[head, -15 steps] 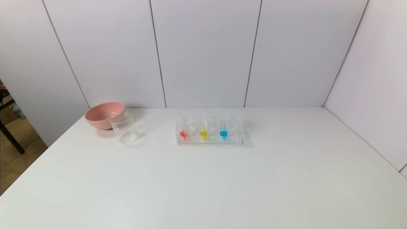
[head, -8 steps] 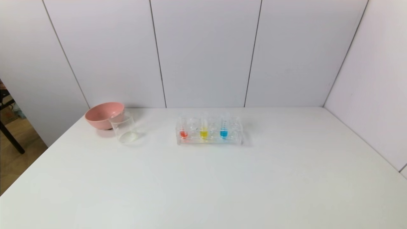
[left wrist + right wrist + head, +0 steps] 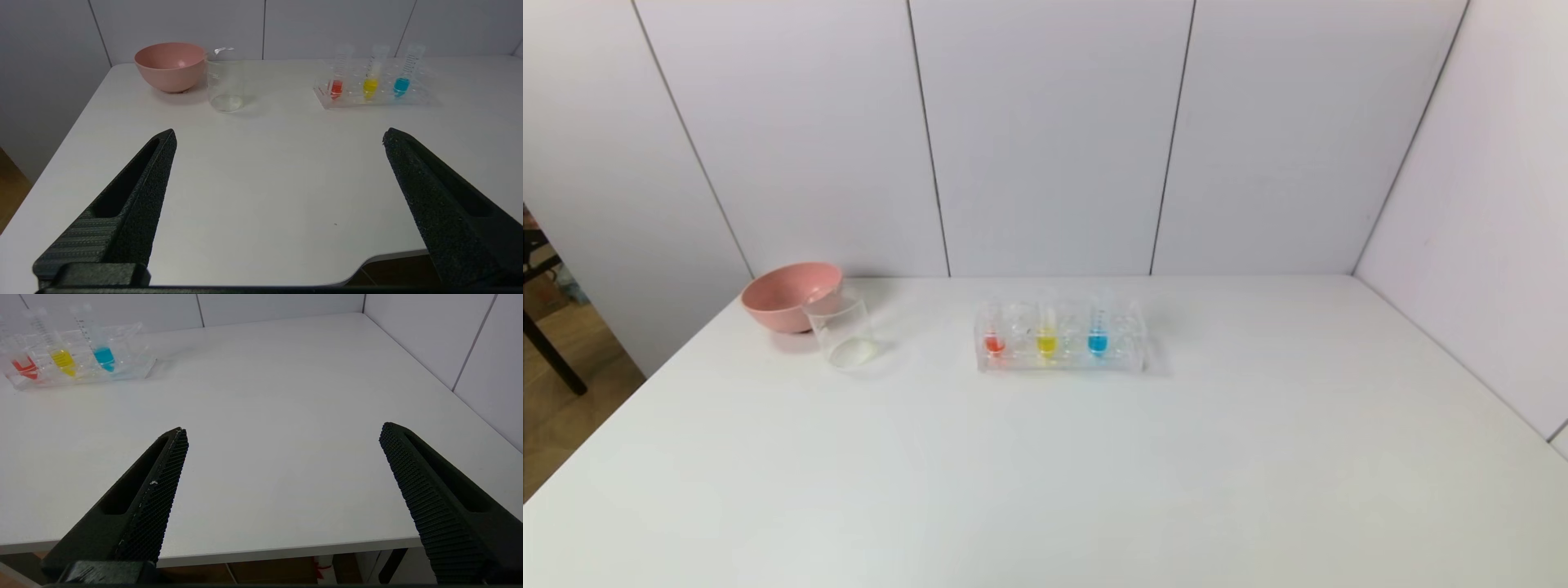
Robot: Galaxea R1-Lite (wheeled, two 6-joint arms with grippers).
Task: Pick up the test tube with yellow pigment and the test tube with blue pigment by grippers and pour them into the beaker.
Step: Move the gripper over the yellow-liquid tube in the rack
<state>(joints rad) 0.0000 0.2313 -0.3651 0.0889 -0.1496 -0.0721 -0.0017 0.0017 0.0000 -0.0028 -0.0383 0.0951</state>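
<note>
Fingers of the left gripper [image 3: 278, 136] fill the lower corners of the left wrist view, spread wide with nothing between them, hanging above the near edge of the white table [image 3: 261, 171]. The right gripper [image 3: 282, 430] looks the same in its own wrist view: spread wide, holding nothing, over the near table edge. Neither gripper appears in the head view.

Beyond the left gripper, at upper centre of the left wrist frame, stands the beaker [image 3: 225, 83], empty and upright, just beside a pink bowl [image 3: 170, 65]. At upper right sits the clear tube rack [image 3: 376, 96], holding the test tube with yellow pigment [image 3: 372, 75] in the middle, the test tube with blue pigment [image 3: 404, 71] to its right and a red-orange tube [image 3: 338, 75] to its left, all upright.

The right wrist view shows the rack at upper left, but no beaker or bowl. The head view places the beaker [image 3: 843, 331] left of centre and the rack [image 3: 1060, 339] at centre, well apart.
</note>
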